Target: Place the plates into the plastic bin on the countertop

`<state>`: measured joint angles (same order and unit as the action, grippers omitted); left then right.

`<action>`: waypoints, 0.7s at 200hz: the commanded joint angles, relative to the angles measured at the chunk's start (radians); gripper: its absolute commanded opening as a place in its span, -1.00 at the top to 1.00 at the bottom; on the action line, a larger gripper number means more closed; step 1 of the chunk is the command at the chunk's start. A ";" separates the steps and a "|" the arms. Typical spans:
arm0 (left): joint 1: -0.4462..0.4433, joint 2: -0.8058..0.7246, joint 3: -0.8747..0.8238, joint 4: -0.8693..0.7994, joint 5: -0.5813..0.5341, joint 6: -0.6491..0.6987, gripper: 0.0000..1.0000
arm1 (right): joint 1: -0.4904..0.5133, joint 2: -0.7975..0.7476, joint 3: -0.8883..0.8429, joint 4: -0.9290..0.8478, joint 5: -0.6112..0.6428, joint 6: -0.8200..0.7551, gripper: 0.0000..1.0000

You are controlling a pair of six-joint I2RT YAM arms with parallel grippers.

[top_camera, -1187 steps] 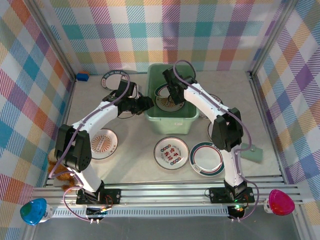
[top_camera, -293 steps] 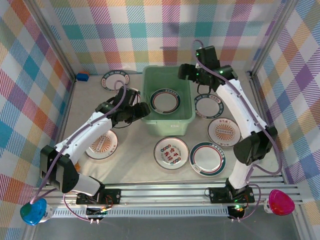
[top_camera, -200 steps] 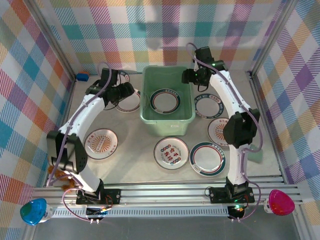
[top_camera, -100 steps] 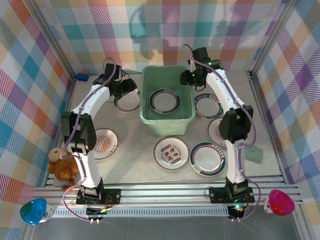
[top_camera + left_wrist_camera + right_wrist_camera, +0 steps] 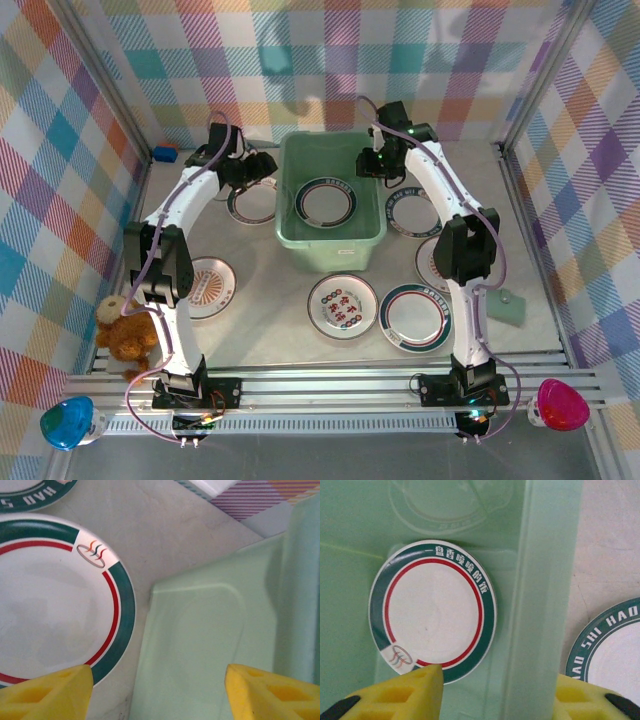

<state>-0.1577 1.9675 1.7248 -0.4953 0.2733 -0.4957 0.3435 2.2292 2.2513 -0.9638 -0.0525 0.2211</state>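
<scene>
The mint-green plastic bin (image 5: 330,242) stands mid-countertop with one green-and-red-rimmed plate (image 5: 325,203) flat inside it. My left gripper (image 5: 264,166) hangs open at the bin's far left corner. In the left wrist view it (image 5: 155,682) is outside the bin's rim (image 5: 200,640), and one finger is over a green-rimmed plate (image 5: 45,600) on the countertop. My right gripper (image 5: 372,163) straddles the bin's right wall (image 5: 545,580), open. One finger is inside, near the plate (image 5: 432,610), and a gap still shows on that side. Other plates lie right of the bin (image 5: 410,215) and in front of it (image 5: 342,305).
More plates lie at the front right (image 5: 413,317), the front left (image 5: 205,288) and partly under the right arm (image 5: 440,262). A teddy bear (image 5: 120,335) sits at the near left. There is a small blue object (image 5: 165,154) at the far left and a flat green piece (image 5: 510,305) at the right. Plaid walls ring the countertop.
My right gripper's jaws have opened wider astride the bin's right wall and the bin has shifted slightly left. The left arm swung back to the bin's far left corner, then stayed put.
</scene>
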 commanded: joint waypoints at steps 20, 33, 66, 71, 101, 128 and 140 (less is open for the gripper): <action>0.006 0.033 0.060 -0.014 0.062 0.023 -0.41 | 0.053 -0.085 -0.148 0.162 0.039 -0.018 0.41; 0.007 0.041 0.072 -0.015 0.061 0.026 -0.41 | 0.058 -0.141 -0.239 0.271 0.055 -0.024 0.45; 0.019 0.053 0.084 -0.010 0.053 0.029 -0.41 | 0.077 -0.268 -0.440 0.521 0.075 -0.075 0.55; 0.021 0.053 0.084 -0.009 0.053 0.028 -0.41 | 0.078 -0.284 -0.465 0.549 0.075 -0.080 0.55; 0.037 0.062 0.098 -0.046 0.016 0.022 -0.41 | 0.078 -0.293 -0.488 0.557 0.058 -0.092 0.53; 0.060 0.082 0.133 -0.136 -0.027 0.017 -0.41 | 0.078 -0.264 -0.469 0.537 0.015 -0.106 0.47; 0.070 0.082 0.131 -0.153 -0.038 0.006 -0.41 | 0.078 -0.254 -0.463 0.539 0.008 -0.109 0.46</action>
<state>-0.1074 2.0216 1.8317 -0.5598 0.2752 -0.4843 0.3931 1.9575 1.7653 -0.5411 0.0174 0.2184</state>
